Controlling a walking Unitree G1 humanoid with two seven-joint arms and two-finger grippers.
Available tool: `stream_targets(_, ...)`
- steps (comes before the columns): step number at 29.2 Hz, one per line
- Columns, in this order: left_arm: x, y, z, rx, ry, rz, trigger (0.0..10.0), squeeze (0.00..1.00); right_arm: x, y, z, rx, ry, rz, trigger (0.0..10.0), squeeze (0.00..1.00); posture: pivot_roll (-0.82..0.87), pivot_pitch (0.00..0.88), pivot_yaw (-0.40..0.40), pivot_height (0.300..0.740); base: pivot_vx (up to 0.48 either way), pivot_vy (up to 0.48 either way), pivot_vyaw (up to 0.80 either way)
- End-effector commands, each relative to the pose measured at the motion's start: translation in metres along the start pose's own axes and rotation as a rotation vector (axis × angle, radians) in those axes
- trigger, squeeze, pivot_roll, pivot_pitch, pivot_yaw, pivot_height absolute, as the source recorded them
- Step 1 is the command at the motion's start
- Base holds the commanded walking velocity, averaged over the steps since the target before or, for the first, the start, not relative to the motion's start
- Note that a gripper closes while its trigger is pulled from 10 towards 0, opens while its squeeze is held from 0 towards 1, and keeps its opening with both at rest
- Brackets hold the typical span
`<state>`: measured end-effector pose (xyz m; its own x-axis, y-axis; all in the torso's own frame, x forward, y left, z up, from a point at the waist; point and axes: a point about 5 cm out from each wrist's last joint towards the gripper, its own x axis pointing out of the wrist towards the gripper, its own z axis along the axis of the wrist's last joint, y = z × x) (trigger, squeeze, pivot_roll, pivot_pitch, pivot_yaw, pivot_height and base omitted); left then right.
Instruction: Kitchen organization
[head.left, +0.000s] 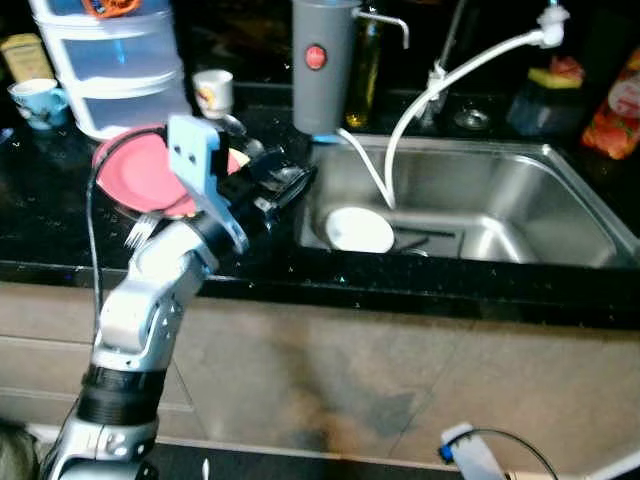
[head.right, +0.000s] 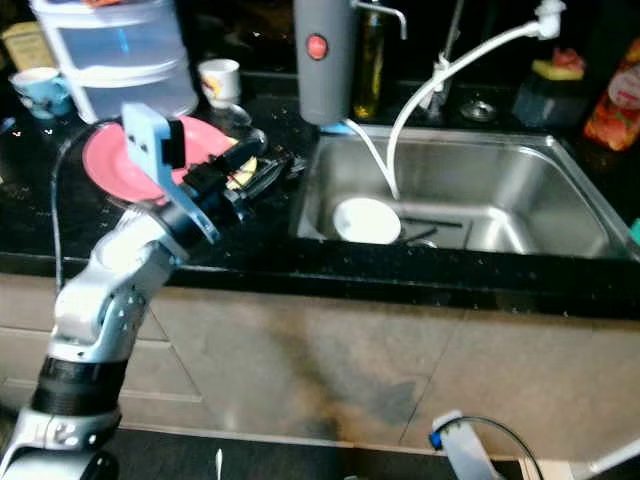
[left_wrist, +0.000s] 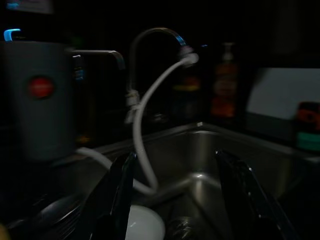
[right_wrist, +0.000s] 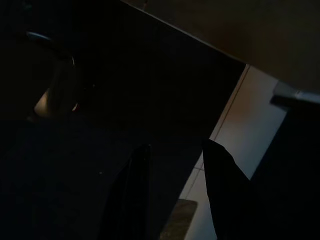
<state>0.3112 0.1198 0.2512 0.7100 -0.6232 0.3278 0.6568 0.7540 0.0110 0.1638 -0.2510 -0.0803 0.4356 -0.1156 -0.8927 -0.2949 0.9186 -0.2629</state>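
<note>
The left gripper (head.left: 285, 180) hovers with fingers apart at the counter edge; the white bowl (head.left: 358, 230) lies in the sink (head.left: 520, 190), just beyond and below the fingertips, nearer this arm

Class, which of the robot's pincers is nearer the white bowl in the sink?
Left. The left pincer is open over the counter beside the white bowl; the right pincer hangs by the floor, open.

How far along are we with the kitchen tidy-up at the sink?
Early. Done: nothing clearly put away. In hand: the left gripper hangs open and empty over the counter edge by the sink, beside the pink plate. Left: the white bowl in the sink, the plate and cups. Right gripper is moving.
</note>
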Motion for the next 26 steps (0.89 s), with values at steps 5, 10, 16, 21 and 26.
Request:
stream_targets(5,0.002,0.0,0.002,0.03,-0.003,0.013,10.0,0.0,-0.001,-0.005,0.001,0.008,-0.012,-0.011,10.0,0.0,-0.01,0.0,0.02,0.74,0.0,0.0,-0.15)
stream_targets(10,0.0,0.012,0.009,0.082,-0.024,0.122,10.0,0.0,-0.001,-0.005,0.001,0.008,-0.011,-0.007,10.0,0.0,-0.01,0.0,0.019,0.74,0.0,0.0,0.0)
stream_targets(16,-0.007,0.034,0.012,0.148,-0.015,0.335,10.0,0.0,-0.001,-0.005,0.0,0.007,-0.01,-0.002,10.0,0.0,0.0,0.0,0.015,0.74,0.0,0.0,0.0)
stream_targets(21,-0.02,0.06,-0.002,0.134,0.073,0.541,10.0,0.0,-0.001,-0.004,0.0,0.001,-0.01,0.002,10.0,0.0,-0.01,0.0,0.016,0.74,0.226,0.0,0.0)
stream_targets(26,-0.021,0.068,-0.005,0.131,0.104,0.576,10.0,0.0,-0.001,-0.005,0.0,0.002,-0.01,0.002,10.0,0.0,-0.01,0.0,0.014,0.74,0.0,0.0,0.0)
